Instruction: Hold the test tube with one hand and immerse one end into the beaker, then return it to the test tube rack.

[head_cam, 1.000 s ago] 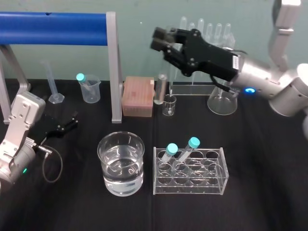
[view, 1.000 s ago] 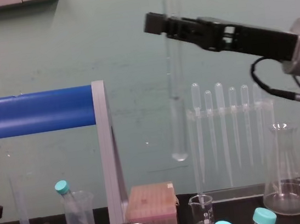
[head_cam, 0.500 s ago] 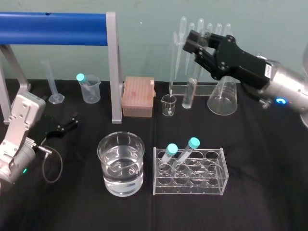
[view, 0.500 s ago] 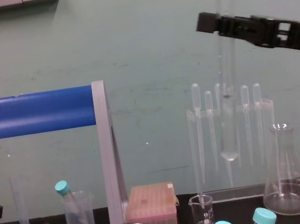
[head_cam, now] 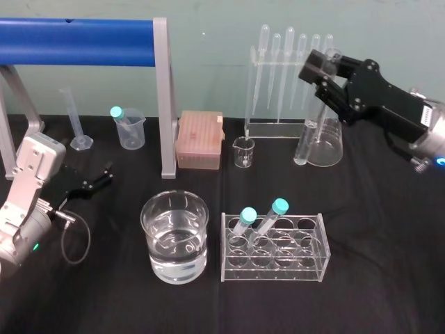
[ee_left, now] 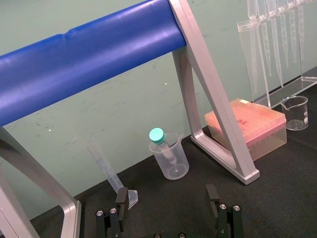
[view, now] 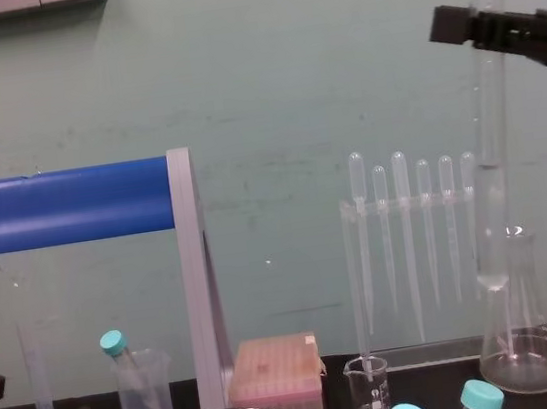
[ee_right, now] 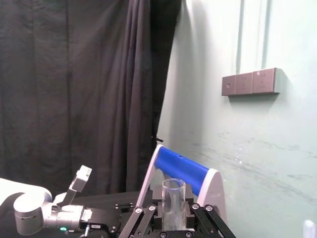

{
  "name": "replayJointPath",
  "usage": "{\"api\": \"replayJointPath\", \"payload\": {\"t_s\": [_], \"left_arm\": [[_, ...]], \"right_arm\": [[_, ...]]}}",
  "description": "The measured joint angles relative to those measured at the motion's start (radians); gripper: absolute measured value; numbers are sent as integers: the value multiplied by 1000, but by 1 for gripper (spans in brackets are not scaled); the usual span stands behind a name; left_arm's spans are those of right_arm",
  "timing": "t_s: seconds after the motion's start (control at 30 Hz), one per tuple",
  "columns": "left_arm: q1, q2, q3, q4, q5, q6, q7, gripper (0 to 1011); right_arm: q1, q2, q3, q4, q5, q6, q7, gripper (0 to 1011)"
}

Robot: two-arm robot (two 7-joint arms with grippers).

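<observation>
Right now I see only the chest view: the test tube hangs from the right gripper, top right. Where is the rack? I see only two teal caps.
Observer: The rack stands at the table's front, nearer the robot than the test tube in the right gripper; its holes right of the capped tubes look free.
Operator: And the beaker?
Observer: The beaker stands just left of the rack, partly filled with clear liquid.
Operator: Is the left gripper open?
Observer: Yes, the left gripper rests open on the table's left side, holding nothing.
</observation>
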Motion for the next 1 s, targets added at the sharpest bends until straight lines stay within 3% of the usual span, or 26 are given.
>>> {"api": "replayJointPath", "payload": {"t_s": [0.57,1.0], "left_arm": [[0,0,0,0,0,0,0,1000],[0,0,0,0,0,0,0,1000]], "right_arm": [[-119,50,66,-86,14,14,-63,241],[-142,48,66,-72,4,38,-78,242]]}}
